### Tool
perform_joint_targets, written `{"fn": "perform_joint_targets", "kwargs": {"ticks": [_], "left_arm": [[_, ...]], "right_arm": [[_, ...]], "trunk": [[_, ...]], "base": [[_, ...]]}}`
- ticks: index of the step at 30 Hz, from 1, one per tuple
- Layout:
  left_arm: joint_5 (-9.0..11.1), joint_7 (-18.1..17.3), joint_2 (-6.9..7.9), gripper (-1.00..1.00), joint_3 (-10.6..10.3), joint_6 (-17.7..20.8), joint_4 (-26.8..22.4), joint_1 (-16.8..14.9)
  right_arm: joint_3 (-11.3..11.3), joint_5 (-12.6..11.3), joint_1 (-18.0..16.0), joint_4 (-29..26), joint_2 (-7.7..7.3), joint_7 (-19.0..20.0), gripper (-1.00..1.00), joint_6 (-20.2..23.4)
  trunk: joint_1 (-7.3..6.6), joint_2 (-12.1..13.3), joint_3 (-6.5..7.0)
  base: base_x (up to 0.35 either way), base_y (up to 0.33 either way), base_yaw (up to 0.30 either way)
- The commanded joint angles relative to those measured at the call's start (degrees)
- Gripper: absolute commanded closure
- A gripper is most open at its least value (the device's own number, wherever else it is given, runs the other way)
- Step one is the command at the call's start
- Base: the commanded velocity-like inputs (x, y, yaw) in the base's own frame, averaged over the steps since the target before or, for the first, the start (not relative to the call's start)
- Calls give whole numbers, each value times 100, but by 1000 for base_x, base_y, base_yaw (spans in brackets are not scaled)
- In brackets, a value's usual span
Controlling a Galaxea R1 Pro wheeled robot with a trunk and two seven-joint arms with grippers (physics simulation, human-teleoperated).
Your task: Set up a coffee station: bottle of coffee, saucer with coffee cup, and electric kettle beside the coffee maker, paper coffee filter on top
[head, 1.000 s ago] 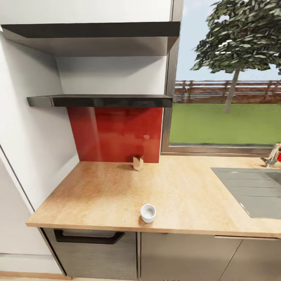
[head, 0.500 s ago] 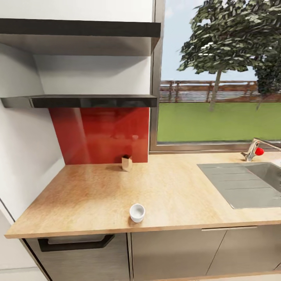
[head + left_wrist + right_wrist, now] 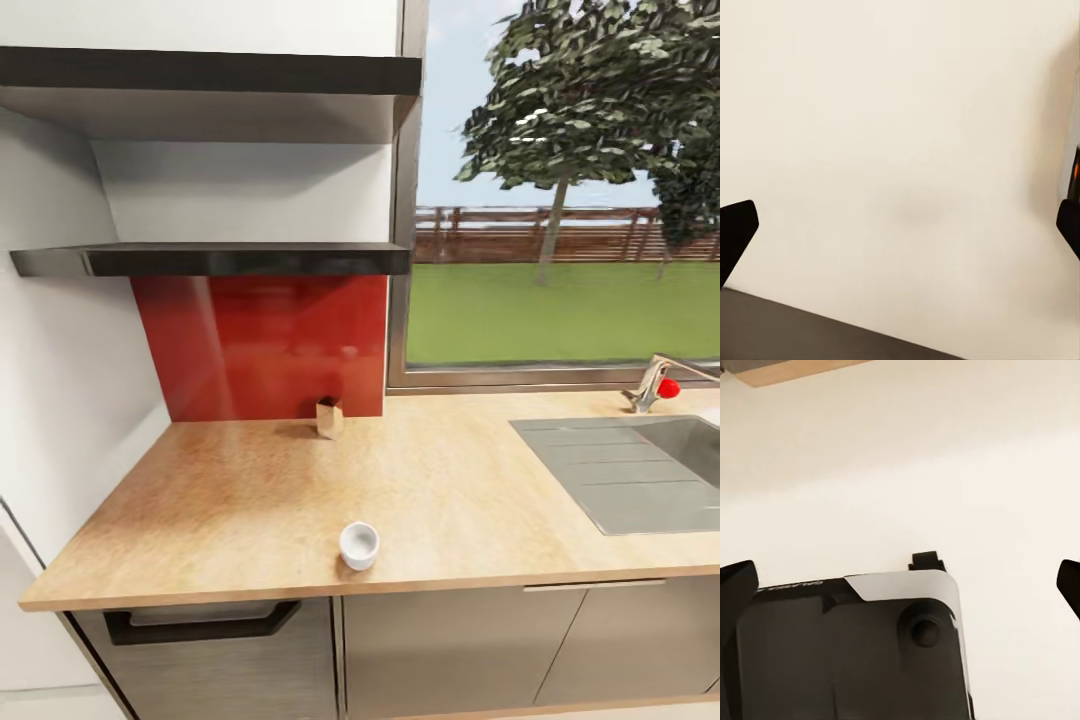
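the small plain white round coffee cup (image 3: 359, 544) stands near the front edge of the light beige wood-look countertop (image 3: 470, 490); it looks light, stiff and breakable, best gripped by its rim. both left gripper (image 3: 900, 225) and right gripper (image 3: 900, 581) have jaws wide apart, holding nothing

Ahead of me I see a glossy red backsplash panel (image 3: 262, 345) on the wall, running up to the underside of a dark slab. To its right a large window (image 3: 560, 250) looks out on a green lawn, a brown rail fence (image 3: 570, 233) and a leafy tree (image 3: 590, 100). At the right a grey stainless sink (image 3: 625, 480) with a ribbed draining board is set in, and a metal tap (image 3: 652, 382) with a red knob stands behind it. Below, a dark grey drawer front carries a black handle (image 3: 200, 627). A white wall (image 3: 60, 400) closes off the left side.
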Motion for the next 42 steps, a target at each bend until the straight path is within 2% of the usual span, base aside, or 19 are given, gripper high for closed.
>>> {"fn": "perform_joint_targets", "kwargs": {"ticks": [1,5,10,13,24,27,31,38,42], "left_arm": [[-56,13,-2,-100,47,-11,-3,1],[-43,18,-3,-100,102,-10,-2,1],[-47,19,3,-100,392,-12,-9,2],[-52,24,5,-100,492,-11,-10,2],[-64,85,-3,-100,524,-15,-42,-4],[-60,92,-5,-100,526,-24,-66,-6],[-58,90,-16,-100,537,-35,-77,-7],[-49,76,3,-100,554,-21,-74,-7],[-53,53,6,-100,554,-8,-53,-7]], "right_arm": [[47,-48,-2,-6,-4,4,-100,25],[51,-38,-2,-2,-6,6,-100,24],[56,-29,-2,-1,-6,10,-100,19],[53,-33,-2,-3,-6,10,-100,16],[58,-44,-2,-64,-1,31,-100,-13],[53,-51,-2,-228,1,24,-100,-95],[28,-72,-2,-663,-33,23,-100,-557],[9,-89,-2,-1538,-40,2,-100,-1748],[6,-86,-2,-2096,-47,-9,-100,-1983]], "trunk": [[3,-9,-7],[3,-9,-7],[3,-9,-7],[3,-9,-7],[3,-9,-7],[3,-9,-7],[3,-9,-7],[3,-9,-7],[3,-9,-7]], "base": [[0,249,0],[-31,281,-1],[-73,297,-143],[-96,298,-198],[-196,256,-32],[-100,92,-1],[-27,25,0],[-4,4,0],[0,0,0]]}}
